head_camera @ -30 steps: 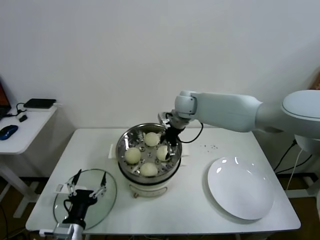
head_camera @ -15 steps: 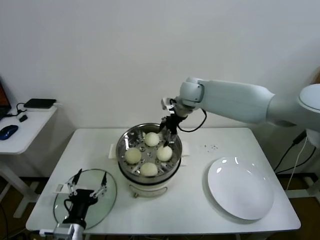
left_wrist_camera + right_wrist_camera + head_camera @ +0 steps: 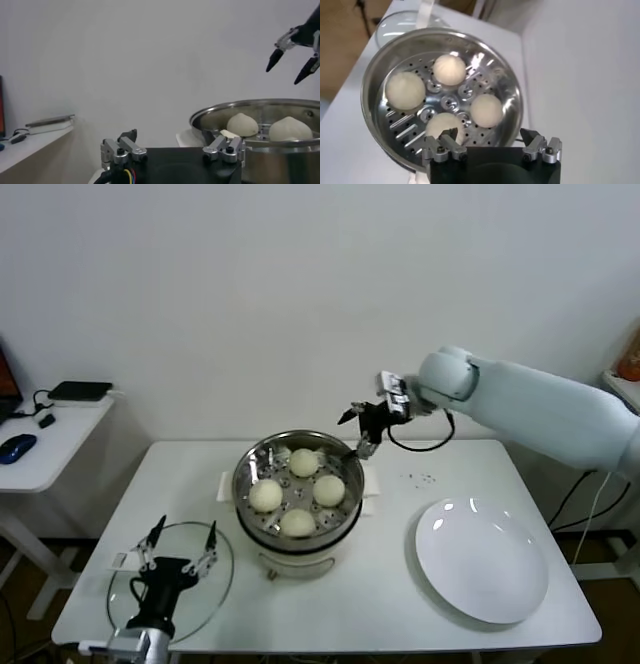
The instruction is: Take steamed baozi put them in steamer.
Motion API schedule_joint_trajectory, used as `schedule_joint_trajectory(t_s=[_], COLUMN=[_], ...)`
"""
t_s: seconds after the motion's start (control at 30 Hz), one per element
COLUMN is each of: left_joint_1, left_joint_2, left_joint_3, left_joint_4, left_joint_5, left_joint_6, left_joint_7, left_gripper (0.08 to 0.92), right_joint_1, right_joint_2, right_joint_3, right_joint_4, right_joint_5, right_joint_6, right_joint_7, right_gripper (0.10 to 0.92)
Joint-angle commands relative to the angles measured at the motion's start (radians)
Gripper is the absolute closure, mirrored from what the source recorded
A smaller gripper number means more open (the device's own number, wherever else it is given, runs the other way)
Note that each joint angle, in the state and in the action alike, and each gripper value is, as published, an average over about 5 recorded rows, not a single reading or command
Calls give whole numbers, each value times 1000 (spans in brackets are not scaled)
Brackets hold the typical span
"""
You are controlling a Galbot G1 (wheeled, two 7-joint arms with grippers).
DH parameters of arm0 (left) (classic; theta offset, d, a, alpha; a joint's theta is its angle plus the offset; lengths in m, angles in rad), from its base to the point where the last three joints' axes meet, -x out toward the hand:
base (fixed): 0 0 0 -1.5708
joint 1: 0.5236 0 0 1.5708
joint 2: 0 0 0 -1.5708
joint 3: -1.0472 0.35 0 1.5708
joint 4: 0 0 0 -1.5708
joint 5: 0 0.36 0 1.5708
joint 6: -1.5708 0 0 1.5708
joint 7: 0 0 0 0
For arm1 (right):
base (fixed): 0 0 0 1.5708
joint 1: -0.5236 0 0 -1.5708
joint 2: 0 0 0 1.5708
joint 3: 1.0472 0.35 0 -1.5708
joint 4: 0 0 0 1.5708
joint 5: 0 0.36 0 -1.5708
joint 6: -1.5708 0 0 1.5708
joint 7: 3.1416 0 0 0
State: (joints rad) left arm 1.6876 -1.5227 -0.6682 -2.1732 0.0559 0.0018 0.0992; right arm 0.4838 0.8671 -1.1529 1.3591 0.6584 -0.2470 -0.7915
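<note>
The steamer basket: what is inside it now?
Inside the steamer lie four steamed baozi on its perforated bottom, spread apart around the middle. The right gripper is open and empty above the far rim. The basket's underside is hidden.

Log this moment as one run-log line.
baozi: four in steamer | right gripper: open, empty, above steamer's far rim | left gripper: open, over glass lid | plate: bare

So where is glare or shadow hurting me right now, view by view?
Head view: ceiling-light spots glare on the white plate, and the steamer rim shines, yet all four baozi read clearly. Right wrist view: bright reflections streak the steamer's perforated floor; the open right gripper hides part of the nearest bun. Left wrist view: even light, with the left gripper dark and shadowed.
</note>
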Motion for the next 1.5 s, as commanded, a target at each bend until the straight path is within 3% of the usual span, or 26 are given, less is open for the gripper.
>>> schedule_joint_trajectory(t_s=[0.03, 0.27, 0.47, 1.0, 1.5], left_joint_1=[11, 33, 48, 57, 27], left_joint_2=[-8, -29, -37, -38, -38], left_joint_3=[9, 9, 3, -12, -12], left_joint_4=[-16, -33, -39, -38, -37], left_joint_5=[14, 21, 22, 15, 7], left_joint_6=[-3, -6, -12, -18, -15], left_joint_7=[0, -3, -6, -13, -16], left_gripper=[177, 177, 177, 177, 177], right_joint_1=[-588, -983, -1374, -1930, -2045], right_joint_2=[-358, -369, -172, 321, 424], right_joint_3=[695, 1045, 1419, 1803, 1768], right_joint_4=[284, 361, 423, 508, 507], right_joint_5=[-183, -243, -294, -351, -281], right_joint_6=[49, 146, 209, 454, 493], right_joint_7=[266, 502, 626, 555, 557], right_gripper=[203, 203, 203, 203, 203])
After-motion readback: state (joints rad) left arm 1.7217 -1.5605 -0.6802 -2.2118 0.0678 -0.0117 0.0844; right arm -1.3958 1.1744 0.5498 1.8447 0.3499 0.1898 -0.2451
